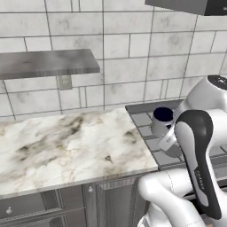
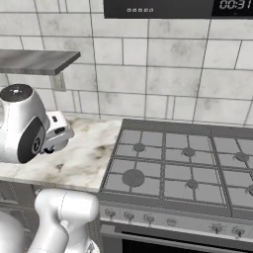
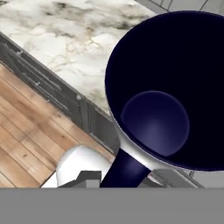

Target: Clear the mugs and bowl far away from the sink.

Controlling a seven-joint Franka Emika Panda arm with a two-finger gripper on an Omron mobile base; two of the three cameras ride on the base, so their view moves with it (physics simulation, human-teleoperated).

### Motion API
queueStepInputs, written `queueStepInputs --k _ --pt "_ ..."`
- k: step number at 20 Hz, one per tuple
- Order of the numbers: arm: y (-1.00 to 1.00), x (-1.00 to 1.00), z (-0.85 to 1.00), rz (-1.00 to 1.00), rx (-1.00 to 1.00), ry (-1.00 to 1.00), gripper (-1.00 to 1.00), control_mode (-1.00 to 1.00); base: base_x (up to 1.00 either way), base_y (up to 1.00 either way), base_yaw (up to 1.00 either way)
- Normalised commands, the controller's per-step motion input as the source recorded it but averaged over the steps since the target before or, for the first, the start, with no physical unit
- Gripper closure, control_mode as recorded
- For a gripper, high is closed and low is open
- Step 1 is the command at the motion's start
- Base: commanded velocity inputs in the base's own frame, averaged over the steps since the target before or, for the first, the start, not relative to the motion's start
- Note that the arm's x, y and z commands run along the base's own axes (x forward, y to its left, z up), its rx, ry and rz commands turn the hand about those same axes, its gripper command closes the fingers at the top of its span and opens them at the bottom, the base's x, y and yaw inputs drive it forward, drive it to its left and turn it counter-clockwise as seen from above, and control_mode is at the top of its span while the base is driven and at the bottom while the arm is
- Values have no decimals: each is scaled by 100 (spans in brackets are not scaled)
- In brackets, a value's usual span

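Observation:
One mug (image 1: 162,116), glossy whitish-grey outside and dark navy inside, hangs upright over the left edge of the stove, where it meets the marble counter. My gripper (image 1: 167,134) is shut on it from the near side, and the white hand hides the lower right of the mug. In the hand view the mug (image 3: 170,87) sits very close, its navy inside and round bottom open to the camera. The white hand (image 2: 57,132) shows at the left of the right base view. The bowl and the sink are out of view.
A marble counter (image 1: 66,142) stretches left of the grey gas stove (image 2: 173,163). A metal shelf (image 1: 44,63) juts from the tiled wall above the counter. Grey cabinet fronts (image 1: 66,204) lie under the counter edge, with wooden floor (image 3: 26,144) below.

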Motion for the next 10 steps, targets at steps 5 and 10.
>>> queueStepInputs --k 5,10 --pt "21 65 -28 11 -1 -2 100 -100 0 0 0" --pt "39 82 -27 0 0 2 100 -100 0 0 0"
